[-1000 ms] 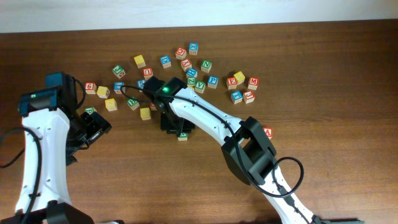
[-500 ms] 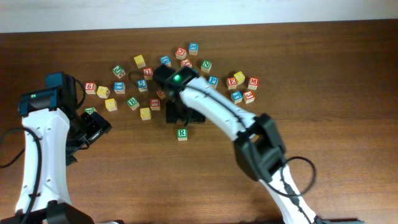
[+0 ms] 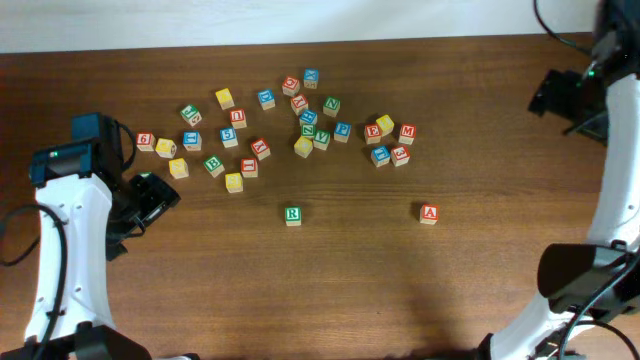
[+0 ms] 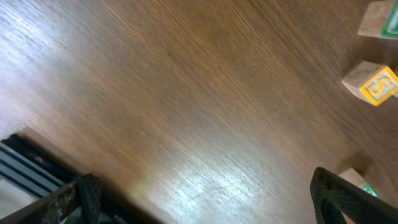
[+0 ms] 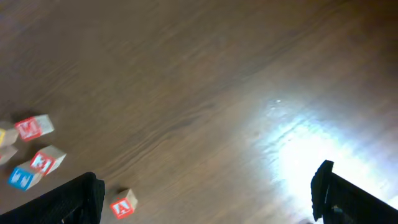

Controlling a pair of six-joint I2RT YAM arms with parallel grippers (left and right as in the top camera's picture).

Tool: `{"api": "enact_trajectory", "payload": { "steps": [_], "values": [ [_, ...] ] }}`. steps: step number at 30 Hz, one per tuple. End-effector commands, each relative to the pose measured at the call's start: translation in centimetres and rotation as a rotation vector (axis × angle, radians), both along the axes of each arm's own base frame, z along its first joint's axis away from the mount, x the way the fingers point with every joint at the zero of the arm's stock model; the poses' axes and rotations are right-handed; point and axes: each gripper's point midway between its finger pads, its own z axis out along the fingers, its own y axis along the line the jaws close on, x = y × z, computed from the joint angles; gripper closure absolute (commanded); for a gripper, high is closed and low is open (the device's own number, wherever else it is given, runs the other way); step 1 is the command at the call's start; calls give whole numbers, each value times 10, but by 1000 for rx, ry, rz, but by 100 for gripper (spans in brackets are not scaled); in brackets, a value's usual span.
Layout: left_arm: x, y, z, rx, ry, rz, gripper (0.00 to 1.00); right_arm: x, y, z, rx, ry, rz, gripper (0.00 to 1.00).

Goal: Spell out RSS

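Note:
The R cube (image 3: pixel 292 214), a pale letter on a green face, stands alone at the front middle of the table. Several yellow cubes, such as one (image 3: pixel 233 182) at the cluster's front left, lie among the scattered blocks. One of them, near my left gripper, shows an S. My left gripper (image 3: pixel 152 200) hovers open at the left, empty, with a yellow-faced cube (image 4: pixel 373 84) ahead of it. My right gripper (image 3: pixel 548 98) is raised at the far right, open and empty over bare wood (image 5: pixel 208 199).
A loose cluster of coloured letter cubes (image 3: pixel 300 120) spreads across the back middle. A red A cube (image 3: pixel 428 213) (image 5: pixel 122 204) sits alone at the front right. A green cube (image 3: pixel 146 178) lies right beside my left gripper.
My right gripper opened, left the R cube on the table and swung away from the middle to the far right. The left arm has not moved.

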Motion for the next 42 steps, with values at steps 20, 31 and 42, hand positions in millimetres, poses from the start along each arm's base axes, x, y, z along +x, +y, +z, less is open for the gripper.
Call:
{"api": "enact_trajectory", "payload": {
  "steps": [20, 31, 42],
  "values": [
    [131, -121, -141, 145, -44, -715, 27, -1, -5, -1, -9, 8, -1, 2],
    [145, -106, -148, 158, -72, -741, 59, -1, -5, -1, -9, 8, -1, 2],
    [144, -121, -149, 70, -95, -749, 73, -1, -5, -1, -9, 8, -1, 1]
  ]
}}
